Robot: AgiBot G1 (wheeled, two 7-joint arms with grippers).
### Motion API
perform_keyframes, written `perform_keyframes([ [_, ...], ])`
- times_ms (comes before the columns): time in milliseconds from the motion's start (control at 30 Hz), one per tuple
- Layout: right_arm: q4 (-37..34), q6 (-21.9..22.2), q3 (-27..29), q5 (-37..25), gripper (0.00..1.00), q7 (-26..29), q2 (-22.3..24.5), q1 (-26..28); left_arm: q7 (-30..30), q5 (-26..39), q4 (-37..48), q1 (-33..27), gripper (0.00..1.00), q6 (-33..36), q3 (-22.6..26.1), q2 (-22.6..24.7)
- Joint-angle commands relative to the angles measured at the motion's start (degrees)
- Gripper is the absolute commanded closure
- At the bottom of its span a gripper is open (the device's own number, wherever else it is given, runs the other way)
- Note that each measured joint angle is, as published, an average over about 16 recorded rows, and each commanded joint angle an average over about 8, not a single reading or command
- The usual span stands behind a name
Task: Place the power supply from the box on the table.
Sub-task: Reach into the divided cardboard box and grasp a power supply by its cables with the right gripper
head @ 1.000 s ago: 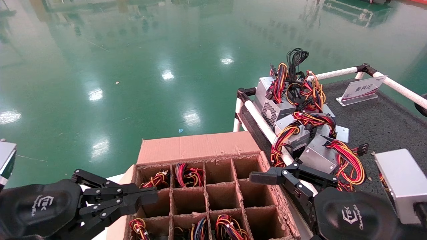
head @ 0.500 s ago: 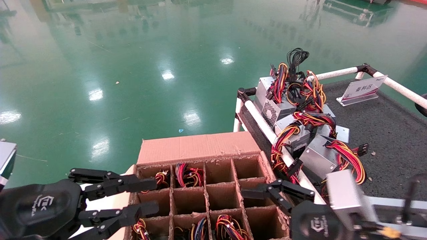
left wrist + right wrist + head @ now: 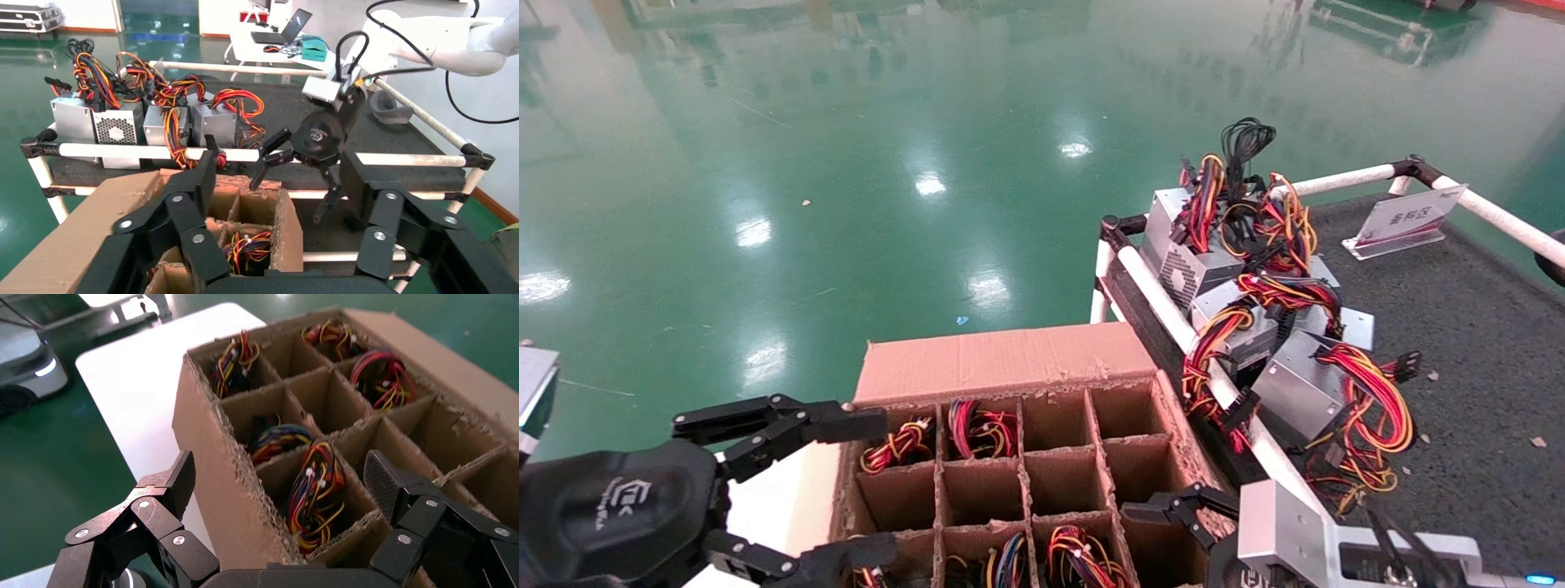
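The box stands at the bottom centre, its grid of cells open upward. Power supplies in it show only as red-yellow-black wire bundles; their metal bodies are hidden in the cells. My left gripper is open wide at the box's left edge, one finger at the far-left corner. My right gripper is open at the box's near right side, largely hidden behind its wrist block. In the right wrist view its fingers straddle the box wall beside a cell holding a wire bundle. The table lies to the right.
A pile of silver power supplies with tangled wires lies along the table's left edge behind the white rail. A small sign stands at the table's back. A white surface lies left of the box. Green floor lies beyond.
My left gripper has opened from nearly shut to wide open at the box's left edge. My right gripper has drawn back from the table edge, down toward the box's near right side.
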Motion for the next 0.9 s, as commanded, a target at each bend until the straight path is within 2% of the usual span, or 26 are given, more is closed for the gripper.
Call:
perform_keyframes([
  [33, 0.13, 0.94, -0.41, -1.31, 0.02, 0.03, -0.21, -0.23, 0.00, 0.00, 0.00, 0.00, 0.00, 0.00, 0.00, 0.00],
  [133, 0.24, 2.60, -1.44, -3.87, 0.13, 1.00, -1.13, -0.04, 0.00, 0.00, 0.00, 0.00, 0.00, 0.00, 0.00, 0.00],
  [200, 0.33, 3.69, -2.10, -5.44, 0.30, 1.66, -1.88, 0.12, 0.00, 0.00, 0.00, 0.00, 0.00, 0.00, 0.00, 0.00],
  [367, 0.53, 5.93, -3.35, -8.21, 0.82, 3.39, -3.78, 0.58, 0.00, 0.00, 0.00, 0.00, 0.00, 0.00, 0.00, 0.00],
  [433, 0.59, 6.57, -3.73, -8.93, 0.93, 4.26, -4.47, 0.87, 0.00, 0.00, 0.00, 0.00, 0.00, 0.00, 0.00, 0.00],
  [533, 0.65, 7.34, -4.24, -9.97, 0.99, 5.54, -5.30, 1.41, 0.00, 0.00, 0.00, 0.00, 0.00, 0.00, 0.00, 0.00],
  [900, 0.69, 9.96, -6.05, -14.43, 1.00, 9.08, -6.90, 2.08, 0.00, 0.00, 0.00, 0.00, 0.00, 0.00, 0.00, 0.00],
])
